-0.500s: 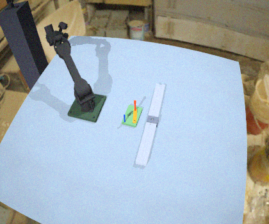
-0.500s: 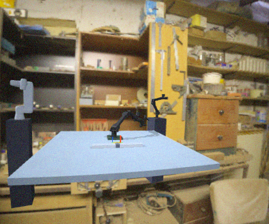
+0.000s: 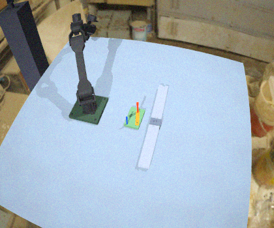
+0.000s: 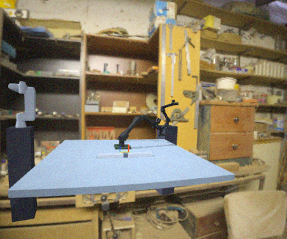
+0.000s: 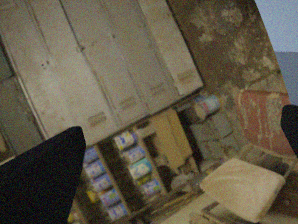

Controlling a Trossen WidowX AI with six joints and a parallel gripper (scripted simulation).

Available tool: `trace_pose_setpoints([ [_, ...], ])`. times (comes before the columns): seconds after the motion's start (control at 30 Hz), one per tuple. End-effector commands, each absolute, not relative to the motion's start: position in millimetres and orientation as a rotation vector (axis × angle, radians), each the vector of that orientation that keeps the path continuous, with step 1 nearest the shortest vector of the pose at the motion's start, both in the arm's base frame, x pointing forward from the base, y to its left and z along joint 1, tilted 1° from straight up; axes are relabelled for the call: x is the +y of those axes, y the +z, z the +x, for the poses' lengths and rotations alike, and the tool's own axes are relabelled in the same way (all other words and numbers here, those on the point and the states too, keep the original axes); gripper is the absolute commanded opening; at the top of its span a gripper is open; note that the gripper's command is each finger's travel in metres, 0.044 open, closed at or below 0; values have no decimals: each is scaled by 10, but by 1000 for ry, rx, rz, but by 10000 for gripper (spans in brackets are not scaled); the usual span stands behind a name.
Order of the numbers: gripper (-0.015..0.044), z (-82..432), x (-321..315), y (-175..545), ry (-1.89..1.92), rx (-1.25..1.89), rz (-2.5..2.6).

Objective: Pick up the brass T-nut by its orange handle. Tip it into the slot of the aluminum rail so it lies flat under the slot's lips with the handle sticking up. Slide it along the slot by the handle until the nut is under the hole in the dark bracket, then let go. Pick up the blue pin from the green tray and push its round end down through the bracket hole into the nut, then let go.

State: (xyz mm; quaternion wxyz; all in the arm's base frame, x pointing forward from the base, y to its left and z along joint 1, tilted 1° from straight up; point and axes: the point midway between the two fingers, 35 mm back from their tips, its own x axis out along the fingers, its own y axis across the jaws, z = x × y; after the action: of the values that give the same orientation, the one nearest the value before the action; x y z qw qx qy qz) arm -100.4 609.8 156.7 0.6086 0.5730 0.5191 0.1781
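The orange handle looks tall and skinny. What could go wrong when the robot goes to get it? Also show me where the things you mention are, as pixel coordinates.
The claw (image 3: pixel 91 25) is open and far from the orange handle (image 3: pixel 137 107) (image 4: pixel 128 148), so it might miss. The blue pin (image 3: pixel 126 120) (image 4: pixel 120 149) stands close by in the same green tray (image 3: pixel 141 114), so it could get bumped.

The gripper's two black fingers stand wide apart, one at lower left, one at the right edge, with nothing between them. Beyond are tall grey doors (image 5: pixel 107 65), shelves of blue-and-white cans (image 5: pixel 101 181), a reddish panel (image 5: pixel 265 117) and a pale cushion (image 5: pixel 242 187). Pale blue fills the upper right corner.
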Motion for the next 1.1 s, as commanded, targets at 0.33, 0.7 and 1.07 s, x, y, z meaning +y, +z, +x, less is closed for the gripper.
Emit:
trace_pose_setpoints([
  [0.33,440,1439,5191,1699,36,962,1169],
  [0.7,440,2822,3676,1742,-338,874,1064],
  [1.07,440,3251,1649,1743,-795,889,995],
])
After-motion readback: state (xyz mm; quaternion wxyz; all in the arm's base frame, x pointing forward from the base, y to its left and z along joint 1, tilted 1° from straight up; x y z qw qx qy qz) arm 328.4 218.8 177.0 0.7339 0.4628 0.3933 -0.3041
